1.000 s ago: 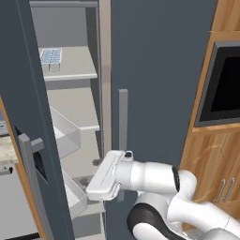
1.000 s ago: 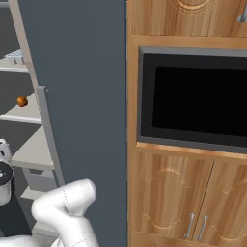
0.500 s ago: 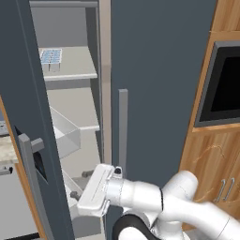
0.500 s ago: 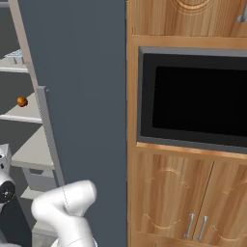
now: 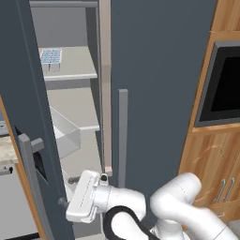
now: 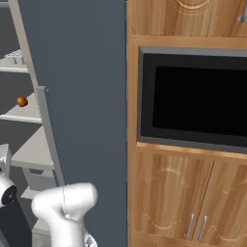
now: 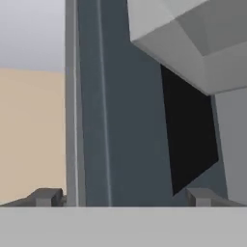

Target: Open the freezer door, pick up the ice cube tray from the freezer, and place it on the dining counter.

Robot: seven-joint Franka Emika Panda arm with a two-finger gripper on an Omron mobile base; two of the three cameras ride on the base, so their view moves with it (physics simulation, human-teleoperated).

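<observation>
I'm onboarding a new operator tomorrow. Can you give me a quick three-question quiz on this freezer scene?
1. True or false: the tall dark slate-grey freezer door stands open.
2. Which shelf holds the small white ice cube tray with pale blue cells: A top, B bottom?
3. What small round thing lies on a light grey shelf in the right base view?

Key: 1 true. 2 A. 3 a small orange ball.

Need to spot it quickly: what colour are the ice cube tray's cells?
Pale blue on the ice cube tray, best in the left base view.
</observation>
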